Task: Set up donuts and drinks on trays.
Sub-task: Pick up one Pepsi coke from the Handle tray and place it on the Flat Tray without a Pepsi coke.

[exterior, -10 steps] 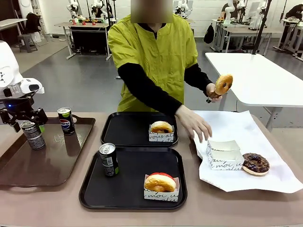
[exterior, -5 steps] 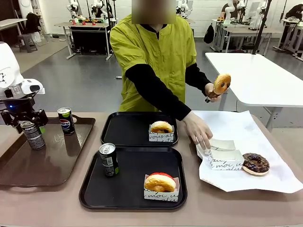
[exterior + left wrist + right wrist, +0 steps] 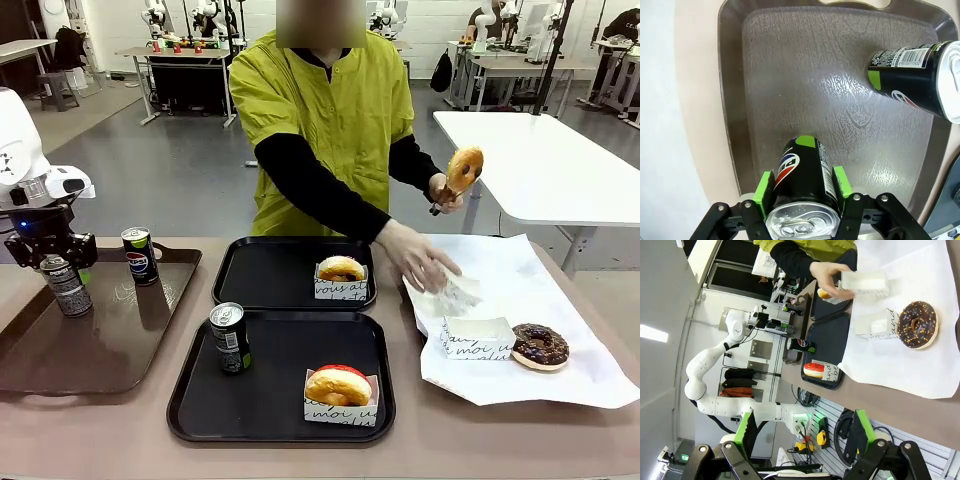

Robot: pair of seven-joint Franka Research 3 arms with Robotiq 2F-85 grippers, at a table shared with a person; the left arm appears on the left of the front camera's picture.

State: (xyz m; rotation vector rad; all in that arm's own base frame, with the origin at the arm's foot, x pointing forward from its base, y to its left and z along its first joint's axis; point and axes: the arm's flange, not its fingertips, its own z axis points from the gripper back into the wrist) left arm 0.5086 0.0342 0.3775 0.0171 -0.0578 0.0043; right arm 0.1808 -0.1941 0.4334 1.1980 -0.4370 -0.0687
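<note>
My left gripper (image 3: pixel 57 263) is shut on a dark soda can (image 3: pixel 802 172) standing on the brown tray (image 3: pixel 110 350); its green pads (image 3: pixel 764 192) press both sides. A second can (image 3: pixel 138 255) stands behind it. The near black tray (image 3: pixel 190 400) holds a can (image 3: pixel 229 337) and a red-iced donut (image 3: pixel 340 386) in a paper holder. On the far black tray (image 3: pixel 260 270) sits a yellow-iced donut (image 3: pixel 341 270) in its holder. The person holds a plain donut (image 3: pixel 464 168) in tongs. My right gripper (image 3: pixel 804 432) hangs open, off the table.
White paper (image 3: pixel 560 290) at the right carries a chocolate donut (image 3: pixel 540 345) and a paper holder (image 3: pixel 477 336) with nothing in it. The person's other hand (image 3: pixel 415 262) lifts a second holder above the paper. A white table (image 3: pixel 540 160) stands behind.
My left gripper has shut on the can on the brown tray. The person's hand picked a paper holder up from the white sheet and raised the tongs a little.
</note>
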